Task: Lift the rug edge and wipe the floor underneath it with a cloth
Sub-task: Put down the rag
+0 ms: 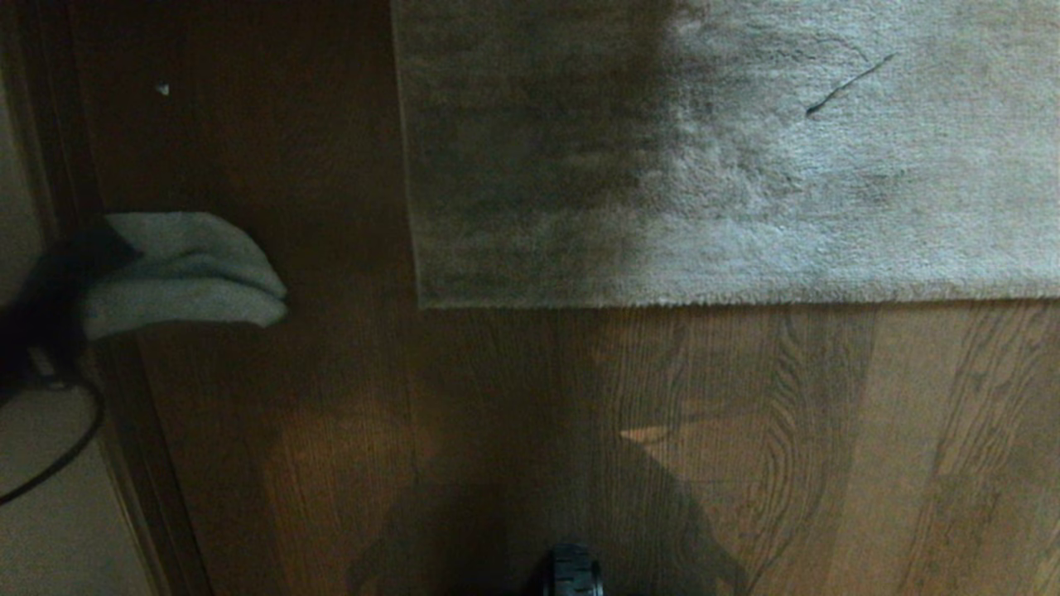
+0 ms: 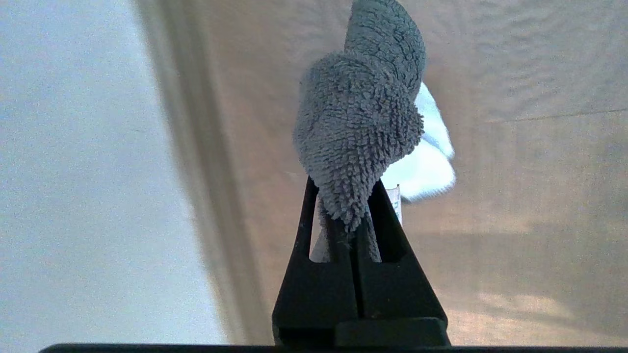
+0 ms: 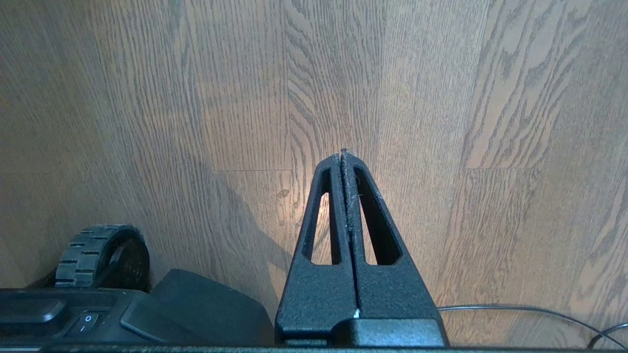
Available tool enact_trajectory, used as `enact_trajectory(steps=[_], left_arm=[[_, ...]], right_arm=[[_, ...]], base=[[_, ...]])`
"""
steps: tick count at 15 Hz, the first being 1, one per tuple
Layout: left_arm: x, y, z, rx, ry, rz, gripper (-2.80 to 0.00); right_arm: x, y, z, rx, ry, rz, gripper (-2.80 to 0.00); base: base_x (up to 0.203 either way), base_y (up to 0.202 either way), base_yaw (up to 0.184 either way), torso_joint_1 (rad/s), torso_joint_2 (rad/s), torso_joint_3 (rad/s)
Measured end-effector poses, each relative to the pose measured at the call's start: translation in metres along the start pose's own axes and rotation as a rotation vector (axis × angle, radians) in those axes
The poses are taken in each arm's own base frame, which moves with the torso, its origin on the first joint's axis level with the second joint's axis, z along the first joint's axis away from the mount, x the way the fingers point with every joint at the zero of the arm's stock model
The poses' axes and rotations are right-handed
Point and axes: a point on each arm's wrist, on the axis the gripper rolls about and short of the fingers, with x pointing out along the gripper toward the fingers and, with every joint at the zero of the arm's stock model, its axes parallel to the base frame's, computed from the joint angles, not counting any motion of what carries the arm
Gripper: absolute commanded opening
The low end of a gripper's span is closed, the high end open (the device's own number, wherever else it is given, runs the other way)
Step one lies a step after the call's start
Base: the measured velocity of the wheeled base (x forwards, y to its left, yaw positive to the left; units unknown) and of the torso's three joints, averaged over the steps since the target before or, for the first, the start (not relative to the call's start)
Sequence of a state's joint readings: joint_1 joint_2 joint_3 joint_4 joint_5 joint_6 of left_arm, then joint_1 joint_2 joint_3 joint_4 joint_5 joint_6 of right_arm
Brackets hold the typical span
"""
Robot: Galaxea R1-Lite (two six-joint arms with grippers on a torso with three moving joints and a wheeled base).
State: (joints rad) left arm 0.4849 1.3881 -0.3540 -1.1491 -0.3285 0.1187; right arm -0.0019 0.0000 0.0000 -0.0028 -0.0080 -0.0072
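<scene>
The grey rug point(image 1: 729, 157) lies flat on the brown wood-grain floor point(image 1: 745, 447). Its near edge point(image 1: 737, 301) runs across the head view and its corner point(image 1: 421, 303) points left. A soft grey cloth point(image 1: 186, 273) hangs at the far left, above the floor. My left gripper point(image 2: 346, 196) is shut on the cloth point(image 2: 358, 122), whose paler face and white tag show behind the fingers. In the head view this gripper is a dark blur point(image 1: 50, 306) at the left edge, well left of the rug corner. My right gripper point(image 3: 343, 154) is shut with nothing in it, parked high over bare floor point(image 3: 490, 98).
A pale wall and dark baseboard point(image 1: 124, 463) run along the far left with a black cable point(image 1: 66, 455) hanging there. My base and a black wheel point(image 3: 100, 255) sit by the right gripper. A thin cable point(image 3: 520, 310) lies on the floor. A wheel point(image 1: 573, 571) shows at the bottom.
</scene>
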Motion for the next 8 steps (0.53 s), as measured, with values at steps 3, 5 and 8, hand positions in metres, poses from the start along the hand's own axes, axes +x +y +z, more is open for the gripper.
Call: enact_trajectory(steps=[3, 5, 8], left_arm=[[-0.007, 0.013, 0.0, 0.02, 0.002, 0.037, -2.8], [-0.013, 0.016, -0.007, 0.029, 0.032, 0.063, -2.8], [-0.026, 0.016, -0.025, 0.039, 0.12, 0.089, -2.8]], right_arm=[[0.0, 0.0, 0.0, 0.0, 0.0, 0.001, -2.8], [0.0, 0.0, 0.0, 0.0, 0.0, 0.0, -2.8], [0.0, 0.0, 0.0, 0.0, 0.0, 0.0, -2.8]], base=[[0.0, 0.0, 0.0, 0.0, 0.0, 0.0], [0.0, 0.0, 0.0, 0.0, 0.0, 0.0], [0.0, 0.0, 0.0, 0.0, 0.0, 0.0]])
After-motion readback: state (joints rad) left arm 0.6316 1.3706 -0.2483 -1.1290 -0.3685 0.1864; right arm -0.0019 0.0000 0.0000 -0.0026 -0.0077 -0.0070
